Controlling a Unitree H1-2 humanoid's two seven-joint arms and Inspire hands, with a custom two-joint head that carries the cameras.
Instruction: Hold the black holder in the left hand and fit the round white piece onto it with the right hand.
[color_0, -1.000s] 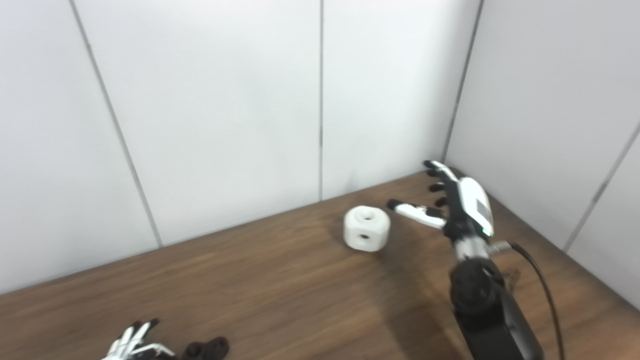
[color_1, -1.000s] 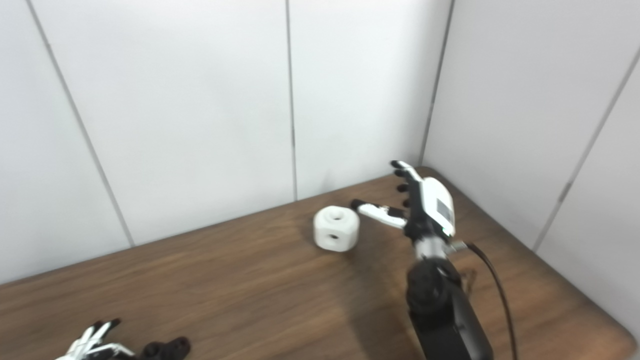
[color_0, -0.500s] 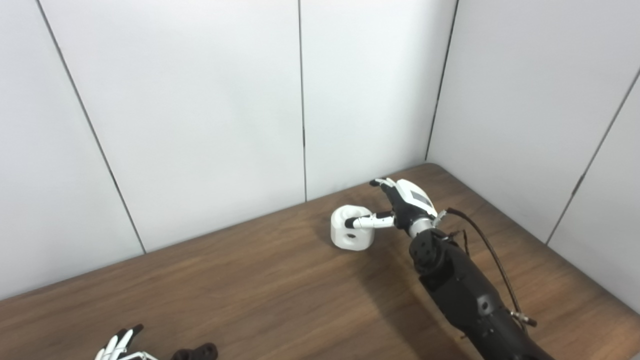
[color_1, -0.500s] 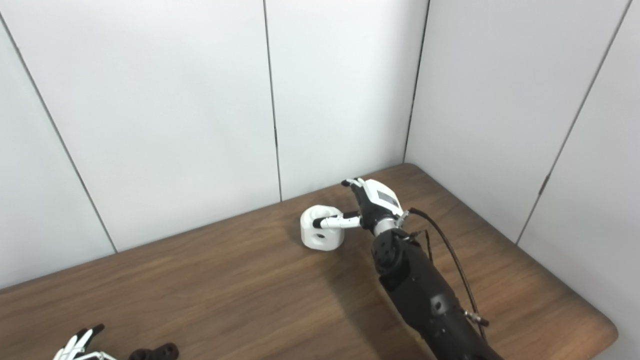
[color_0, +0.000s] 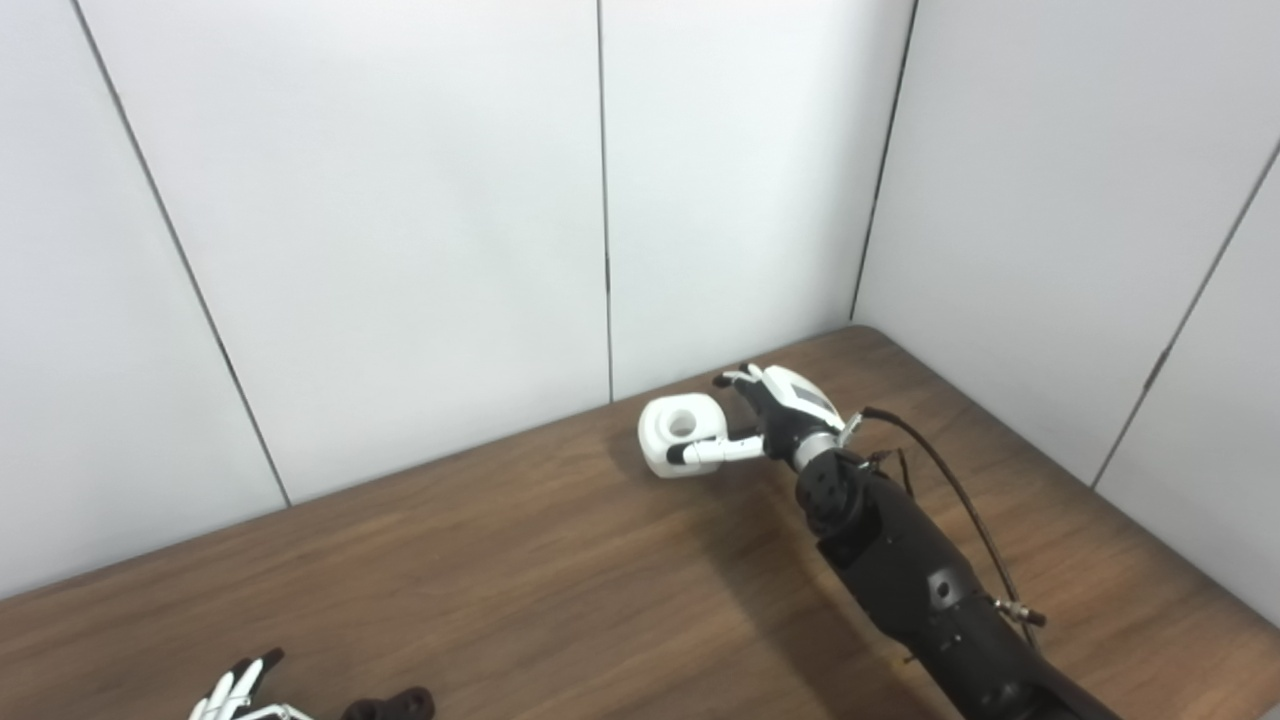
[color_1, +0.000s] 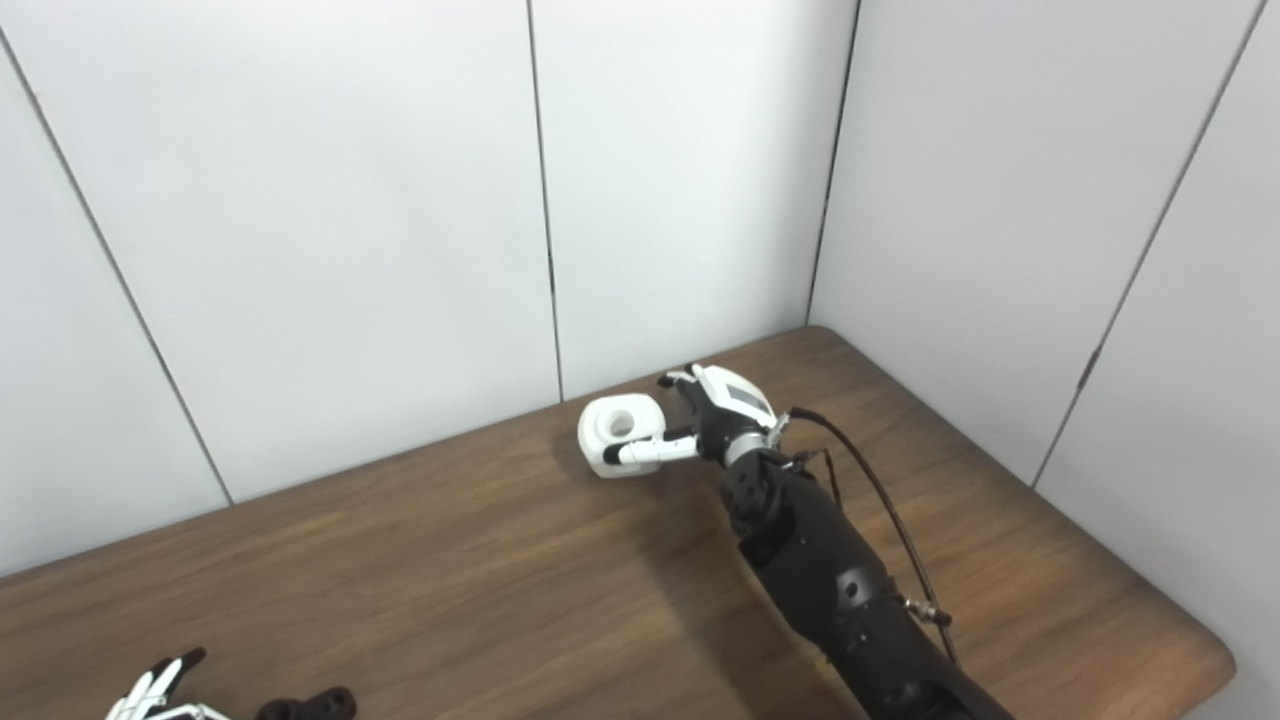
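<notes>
Since a second ago the right hand (color_0: 775, 420) has closed in from beside the round white piece (color_0: 678, 435) and now clamps on it, thumb across its near face and fingers behind, the piece tipped so that its round hole faces up and toward the camera; whether it rests on the wood or is raised just off it cannot be told. Largest in the scene, the brown wooden bench (color_0: 520, 580) runs from the near left to the far right corner, closed in by white wall panels (color_0: 400, 220). Next in size, the black right forearm (color_0: 920, 590) reaches in from the near right, a black cable (color_0: 950, 470) looping beside its wrist. At the near left edge only the fingertips of the left hand (color_1: 150, 695) show, close together, the hand holding the black holder. Just to their right shows the black holder (color_1: 305, 705), small and partly cut off by the frame, well apart from the white piece.
</notes>
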